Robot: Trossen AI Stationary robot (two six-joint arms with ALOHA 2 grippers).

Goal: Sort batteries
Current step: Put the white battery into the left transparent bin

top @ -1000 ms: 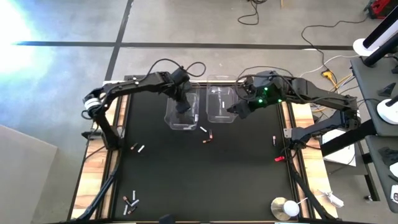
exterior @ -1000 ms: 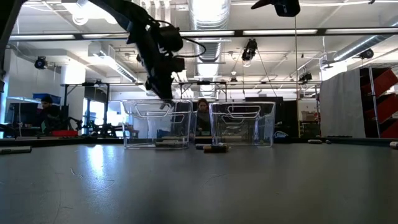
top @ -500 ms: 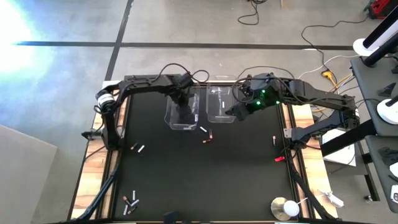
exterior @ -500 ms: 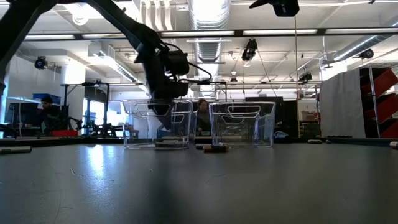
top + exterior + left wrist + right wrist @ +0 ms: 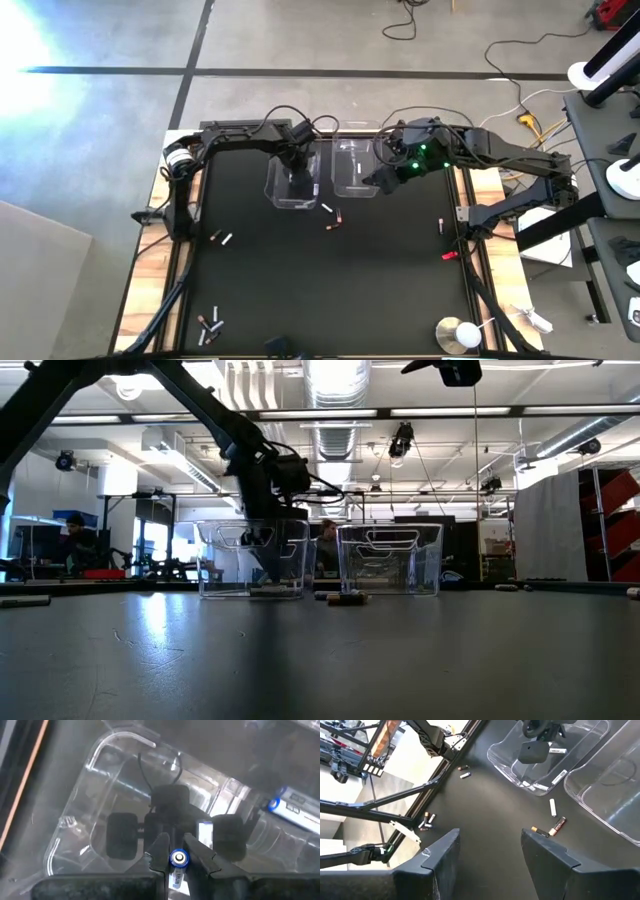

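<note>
The left end effector (image 5: 176, 854) is clamped on a silvery-white battery (image 5: 178, 859) with a blue end, gripped across its round barrel, and hangs low inside the left clear bin (image 5: 292, 184). This looks like the step of dropping the cell off. A battery of this kind is likely light, rigid and smooth-skinned, so it could roll off the pads if pinched near a tip, as here; squeezing mid-barrel seems the safest hold. Another silvery battery (image 5: 205, 832) lies on the bin floor just beside the fingers. The right end effector (image 5: 490, 851) stands with fingers apart and nothing between them, beside the right clear bin (image 5: 356, 168), looking toward loose batteries (image 5: 553, 821) on the black worktop (image 5: 330, 290) near the bins. More cells lie scattered: a pair by the left edge (image 5: 221, 238), and a cluster (image 5: 208, 322) at the near left corner.
</note>
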